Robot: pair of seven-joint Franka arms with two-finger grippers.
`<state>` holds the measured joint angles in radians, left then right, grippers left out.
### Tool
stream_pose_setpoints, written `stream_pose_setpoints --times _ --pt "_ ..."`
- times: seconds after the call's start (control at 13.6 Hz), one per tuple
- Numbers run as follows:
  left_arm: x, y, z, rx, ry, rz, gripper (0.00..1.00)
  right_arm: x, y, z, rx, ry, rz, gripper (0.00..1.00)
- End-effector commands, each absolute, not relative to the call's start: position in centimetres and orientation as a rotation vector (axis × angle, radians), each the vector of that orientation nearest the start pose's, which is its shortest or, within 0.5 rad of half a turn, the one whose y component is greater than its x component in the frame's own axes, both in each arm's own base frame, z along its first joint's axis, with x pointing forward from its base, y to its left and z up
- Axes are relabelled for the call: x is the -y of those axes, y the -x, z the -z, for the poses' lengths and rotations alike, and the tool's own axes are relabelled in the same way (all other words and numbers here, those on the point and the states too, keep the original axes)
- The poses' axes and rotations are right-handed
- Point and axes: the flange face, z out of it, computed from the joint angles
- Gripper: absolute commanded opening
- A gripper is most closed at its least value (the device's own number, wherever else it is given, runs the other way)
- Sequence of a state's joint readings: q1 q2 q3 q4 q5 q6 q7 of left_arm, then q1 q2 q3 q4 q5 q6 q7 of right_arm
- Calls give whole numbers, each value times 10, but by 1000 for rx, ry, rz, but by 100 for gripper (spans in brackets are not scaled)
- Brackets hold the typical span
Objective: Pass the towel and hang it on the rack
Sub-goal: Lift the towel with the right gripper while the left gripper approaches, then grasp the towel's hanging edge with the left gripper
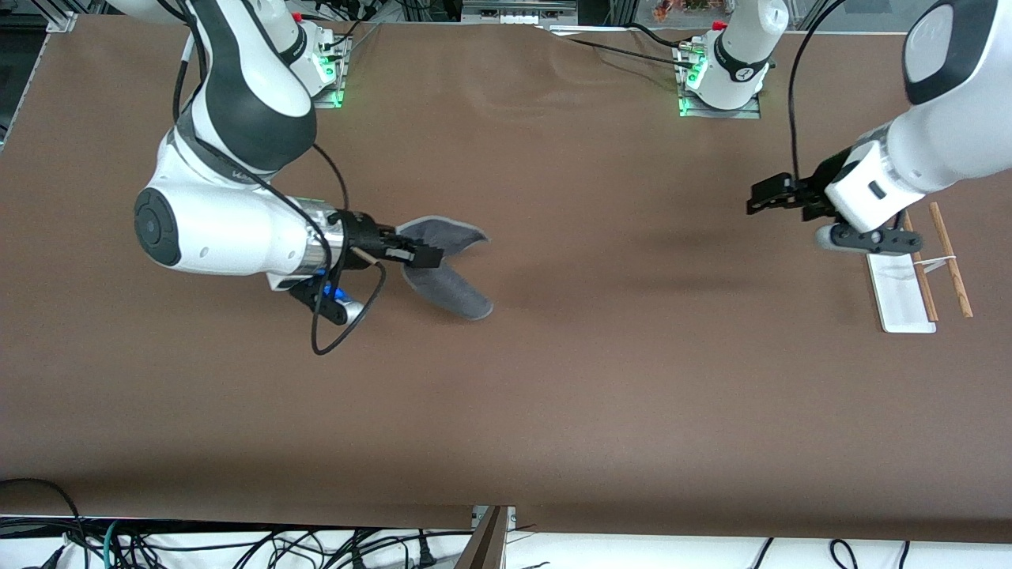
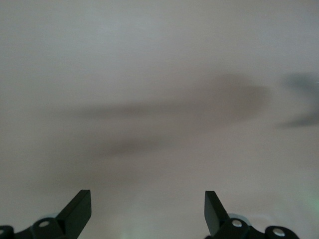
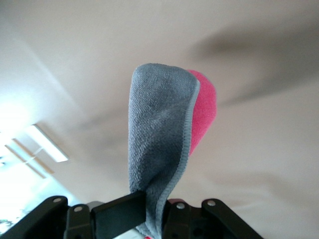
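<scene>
Pinched between the closed fingers of the right gripper, the towel is held above the table toward the right arm's end. Near the rack at the left arm's end, the left gripper is held wide apart, gripping nothing.

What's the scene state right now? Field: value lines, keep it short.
towel: grey with a pink side, pinched and folded in the right gripper, hanging free
right gripper: shut on the towel, above the table toward the right arm's end
left gripper: open, holding nothing, in the air beside the rack
rack: white base, two wooden rods, at the left arm's end
handover: not yet done
</scene>
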<state>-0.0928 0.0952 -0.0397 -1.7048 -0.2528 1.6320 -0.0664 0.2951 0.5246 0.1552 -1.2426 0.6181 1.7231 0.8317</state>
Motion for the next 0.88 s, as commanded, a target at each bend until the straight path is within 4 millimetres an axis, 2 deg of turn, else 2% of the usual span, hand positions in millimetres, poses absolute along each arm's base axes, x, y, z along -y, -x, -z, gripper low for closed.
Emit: stream_pose_setpoints --times 0.0,0.07,0.29,0.44,0.52,0.59,0.74,0.81 --pt "126 -594 -508 -222 3444 -288 100 -361 -622 -500 -798 2321 -639 0" --pt "135 -598 -506 -290 3491 -232 100 -372 -621 -504 -854 2255 -662 0" --pt "155 -614 -480 -571 3599 -136 100 -409 -611 -517 -982 2102 -687 0" --pt "163 -616 -477 -733 3597 -68 100 -433 -601 -524 -1049 2043 -679 0" --pt "179 -613 -476 -907 3562 -20 100 -446 -595 -527 -1086 2014 -677 0" --pt "186 -610 -472 -1016 3553 -4 100 -456 -591 -534 -1113 1979 -663 0" --pt "220 -596 -471 -1372 3455 39 100 -475 -580 -540 -1144 1933 -648 0" --pt "223 -595 -471 -1482 3412 66 100 -479 -578 -541 -1150 1920 -640 0"
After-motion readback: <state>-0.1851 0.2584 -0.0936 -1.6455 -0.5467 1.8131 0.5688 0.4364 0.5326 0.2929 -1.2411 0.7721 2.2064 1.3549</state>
